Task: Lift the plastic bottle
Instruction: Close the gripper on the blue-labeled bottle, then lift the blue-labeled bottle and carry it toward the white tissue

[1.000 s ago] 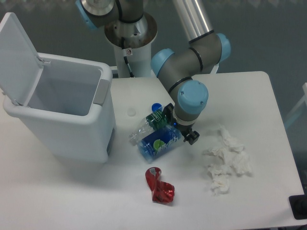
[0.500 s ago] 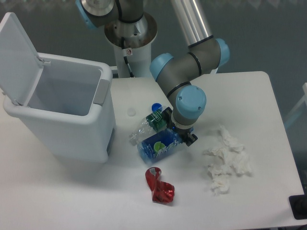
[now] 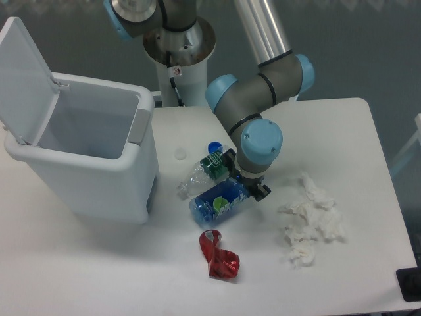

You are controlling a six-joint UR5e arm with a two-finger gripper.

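Clear thin plastic: the plastic bottle [image 3: 219, 199] lies on its side near the middle of the bench [image 3: 342, 125], touching a smaller green-labelled bottle [image 3: 205, 172], with a crushed red can [image 3: 218, 255] just below. The gripper [image 3: 253, 189] sits at the bottle's right end; the fingers show beside the wrist, partly open; whether they are moving cannot be determined. Judged light, smooth and easily dented, likely to roll. Best grasp appears to be across the labelled body, with moderate squeeze.

Arm [image 3: 263, 33]: silver tube links, grey joint housings with light-blue round caps. White pedestal base [image 3: 181, 79], small red-and-white sticker, thin black cable. Black gripper [image 3: 253, 187].
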